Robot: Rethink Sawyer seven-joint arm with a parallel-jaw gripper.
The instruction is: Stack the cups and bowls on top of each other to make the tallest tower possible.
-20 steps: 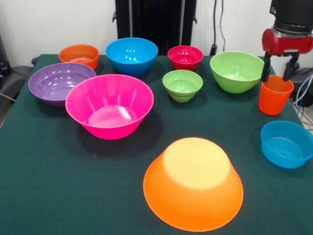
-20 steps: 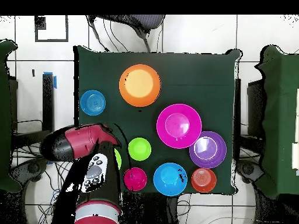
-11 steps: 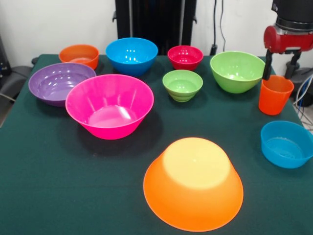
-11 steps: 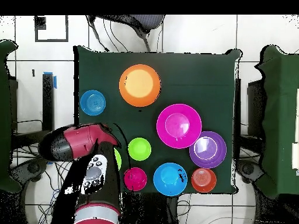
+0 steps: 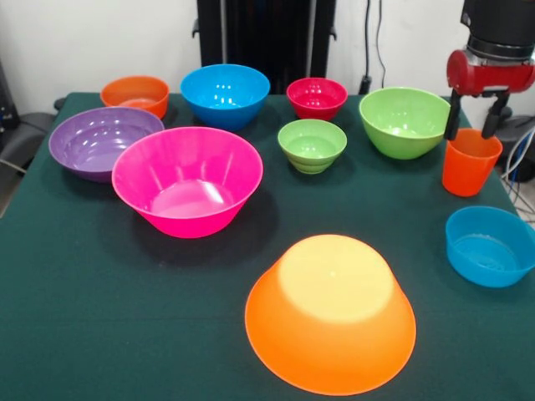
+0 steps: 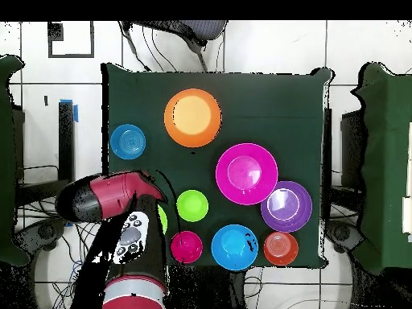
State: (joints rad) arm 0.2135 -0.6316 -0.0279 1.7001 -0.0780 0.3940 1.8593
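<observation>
Table edge (image 5: 50, 251): end effector (image 5: 474, 127) seemingly astride cup (image 5: 470, 163)

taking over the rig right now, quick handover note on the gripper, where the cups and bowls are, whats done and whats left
Gripper: open, fingers straddling the far rim of the orange-red cup at the table's right edge in the front view; nothing lifted.

Base: large orange bowl sits rim down near the front edge, nothing on it.

Rim up, unstacked: pink bowl, purple bowl, large blue bowl, small orange bowl, red bowl, small green bowl, large green bowl, small blue bowl.

Done: base placed. Left: all stacking.
</observation>
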